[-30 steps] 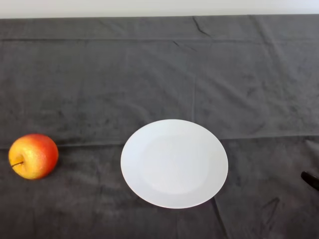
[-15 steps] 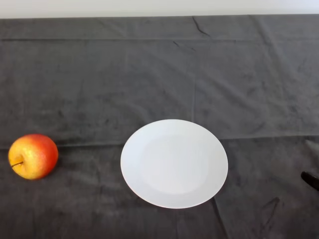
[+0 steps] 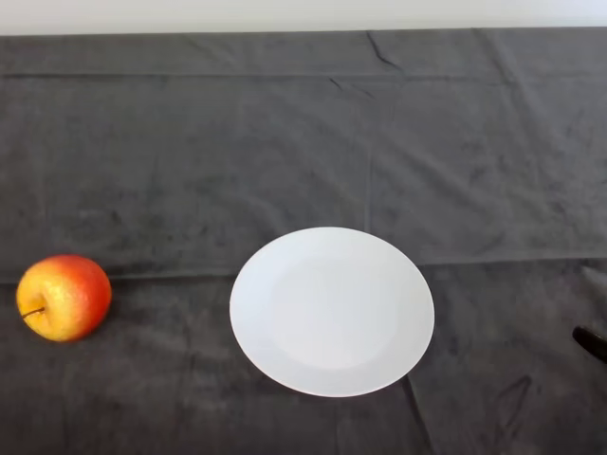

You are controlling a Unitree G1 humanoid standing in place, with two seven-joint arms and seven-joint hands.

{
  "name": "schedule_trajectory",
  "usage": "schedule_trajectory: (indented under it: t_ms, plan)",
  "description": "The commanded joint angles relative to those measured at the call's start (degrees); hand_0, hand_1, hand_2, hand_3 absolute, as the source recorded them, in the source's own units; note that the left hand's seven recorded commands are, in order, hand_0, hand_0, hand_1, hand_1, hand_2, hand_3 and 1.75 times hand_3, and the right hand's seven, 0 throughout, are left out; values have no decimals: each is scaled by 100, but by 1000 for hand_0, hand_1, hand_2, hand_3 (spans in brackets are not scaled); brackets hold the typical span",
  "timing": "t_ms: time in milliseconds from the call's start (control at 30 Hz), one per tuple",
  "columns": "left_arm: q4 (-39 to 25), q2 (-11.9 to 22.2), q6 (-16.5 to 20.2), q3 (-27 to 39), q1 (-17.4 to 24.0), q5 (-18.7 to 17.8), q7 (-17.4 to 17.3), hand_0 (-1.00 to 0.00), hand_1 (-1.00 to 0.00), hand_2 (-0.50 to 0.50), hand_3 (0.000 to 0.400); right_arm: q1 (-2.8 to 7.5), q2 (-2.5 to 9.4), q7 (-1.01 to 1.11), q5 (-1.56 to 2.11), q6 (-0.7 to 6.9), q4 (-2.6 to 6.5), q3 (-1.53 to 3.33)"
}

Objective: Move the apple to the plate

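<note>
Dark cloth (image 3: 190, 161), red-yellow apple (image 3: 64, 297)

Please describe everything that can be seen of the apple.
The apple is round and whole, red on its right side and yellow on its left, with smooth, slightly shiny skin. It lies tilted, so its short dark stem points to the left. It rests on the dark cloth near the left edge of the view, to the left of the white plate and apart from it. Only the cloth touches it.
</note>
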Motion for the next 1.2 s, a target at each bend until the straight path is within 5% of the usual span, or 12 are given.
schedule_trajectory:
  t_ms: [33, 733, 1200]
  plan:
    - [74, 21, 53, -164, -454, 109, 83, 0, 0, 0, 0, 149, 61, -6, 234, 96, 208, 88]
    - [-78, -764, -23, -890, -1111, 513, -233, 0, 0, 0, 0, 150, 66, -1, 226, 100, 206, 79]
    - [-571, -1280, -131, -1266, -1092, 634, -657, 0, 0, 0, 0, 151, 75, 7, 214, 108, 203, 66]
